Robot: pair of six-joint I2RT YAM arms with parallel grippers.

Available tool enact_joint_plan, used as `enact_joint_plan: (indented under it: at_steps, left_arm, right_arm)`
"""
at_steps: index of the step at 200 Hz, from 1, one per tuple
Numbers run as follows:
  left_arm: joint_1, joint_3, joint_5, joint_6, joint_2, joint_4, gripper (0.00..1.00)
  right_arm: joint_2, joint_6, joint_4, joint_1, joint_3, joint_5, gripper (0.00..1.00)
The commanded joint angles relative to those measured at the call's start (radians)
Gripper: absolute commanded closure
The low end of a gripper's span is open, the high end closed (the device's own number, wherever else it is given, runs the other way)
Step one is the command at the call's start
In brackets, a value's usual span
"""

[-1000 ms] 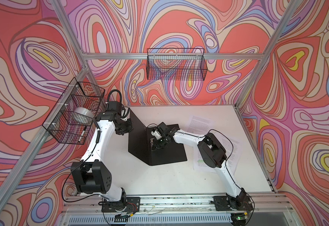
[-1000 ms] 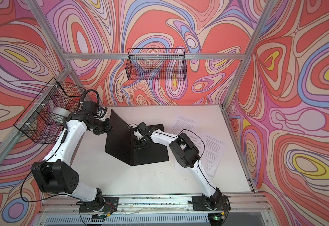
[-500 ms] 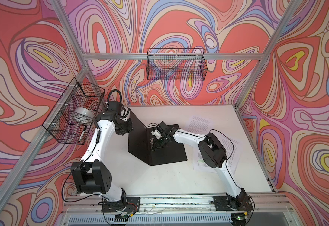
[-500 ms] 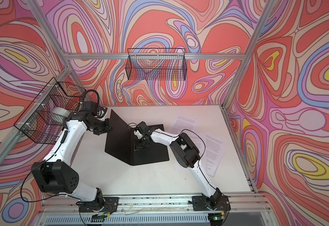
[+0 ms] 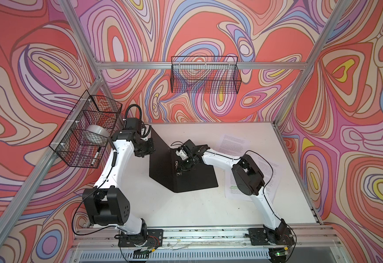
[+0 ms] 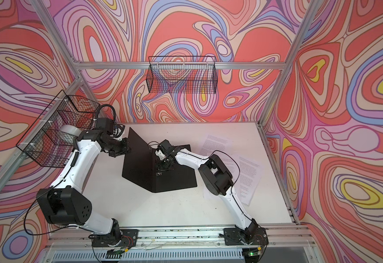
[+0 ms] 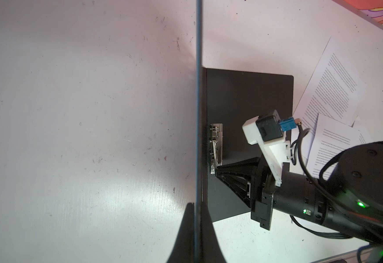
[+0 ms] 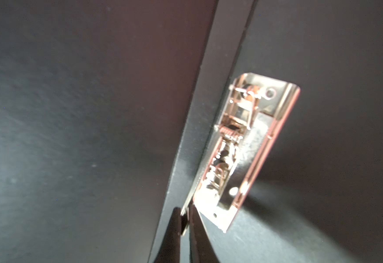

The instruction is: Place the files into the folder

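Enclosure: swirl-patterned red, pink and lilac walls on an aluminium frame are set around a flat white surface (image 5: 186, 211); two black wire baskets (image 5: 205, 75) are hung on the walls.
Folder: the thin folder with a black inside (image 5: 199, 182) is laid open near the middle of the surface. One panel is laid flat, and the raised cover (image 7: 199, 68) is stood nearly vertical on the left arm's side.
Spine clip: the chrome spring-loaded spine clip (image 8: 249, 148) is fixed to the flat panel, just beside the fold.
Files: the white paper sheets printed with dense black text (image 5: 233, 143) are spread on the surface beside the folder, on the right arm's side. One sheet with green highlighted lines (image 5: 232, 188) is partly hidden under the right arm. No sheet is seen inside the folder.
Left end effector (image 7: 196, 205): pressed together on the free edge of the raised cover, which is thereby held up.
Right end effector (image 8: 184, 218): pinched on the small metal tab at the end of the spine clip.
Step in hand: judged to be the opening of the spine clip, with loading not yet begun. Whether the clamp plate is fully lifted cannot be told.
Next move: the clip is to be left lifted, then a sheet is to be fetched and slid flat under it. The cover must be kept up throughout.
Left arm pose: the elbow is raised and the wrist is turned sideways at the cover's edge.
Right arm pose: the forearm is reached low across the flat panel, with the elbow placed above the files.
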Motion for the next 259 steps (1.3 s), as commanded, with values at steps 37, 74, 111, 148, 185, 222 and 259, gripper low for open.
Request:
enact_joint_plan:
  at_steps: [37,74,111,148,185,222,259]
  left_arm:
    - [0.003,-0.001,-0.015,0.013,-0.028,0.018,1.00]
    - [0.003,0.008,-0.024,0.025,-0.018,0.016,1.00]
    - [0.003,0.025,-0.059,0.054,-0.002,0.013,0.96]
    - [0.003,0.032,-0.096,0.078,0.006,0.012,0.85]
    - [0.005,0.023,-0.143,0.109,0.019,0.018,0.79]
    - [0.005,0.009,-0.180,0.140,0.011,0.044,0.63]
    - [0.005,0.012,-0.217,0.163,0.013,0.056,0.38]
  right_arm:
    - [-0.038,0.012,-0.021,-0.003,0.010,0.000,0.82]
    - [-0.049,0.020,-0.017,-0.004,0.019,-0.004,0.73]
    - [-0.078,0.030,0.001,-0.004,0.020,0.009,0.66]
    - [-0.109,0.039,0.031,-0.004,0.012,0.017,0.62]
    - [-0.141,0.043,0.064,-0.006,-0.015,0.059,0.61]
    - [-0.198,0.042,0.112,-0.010,-0.095,0.115,0.64]
    - [-0.212,0.040,0.122,-0.013,-0.157,0.144,0.64]
